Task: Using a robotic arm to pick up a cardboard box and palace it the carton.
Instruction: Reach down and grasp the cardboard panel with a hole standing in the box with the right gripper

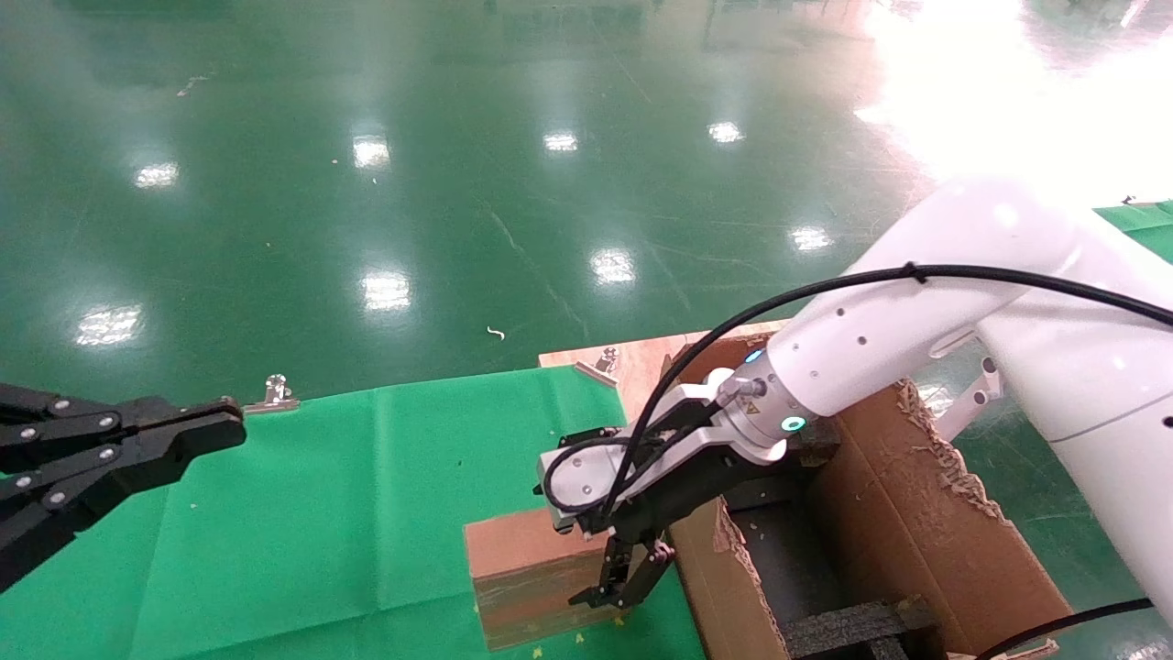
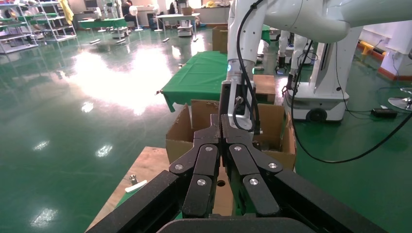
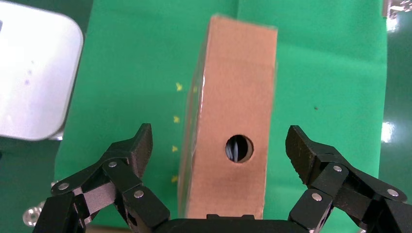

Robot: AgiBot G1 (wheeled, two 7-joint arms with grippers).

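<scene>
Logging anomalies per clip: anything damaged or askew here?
Yes: the carton has ragged, torn flap edges. The box stands intact on the cloth beside it, between the right gripper's open fingers. The left gripper is parked apart.

The robotic arm (image 1: 916,312) is reached down beside the carton (image 1: 916,513); its right gripper (image 1: 623,577) is open around the cardboard box (image 1: 522,577) on the green cloth (image 1: 348,513); the left gripper (image 1: 220,423) is parked at the cloth's left edge.

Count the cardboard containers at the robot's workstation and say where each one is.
2. The cardboard box stands on the green cloth between the open right pincer fingers; the carton sits just to its right. Others may be hidden.
</scene>
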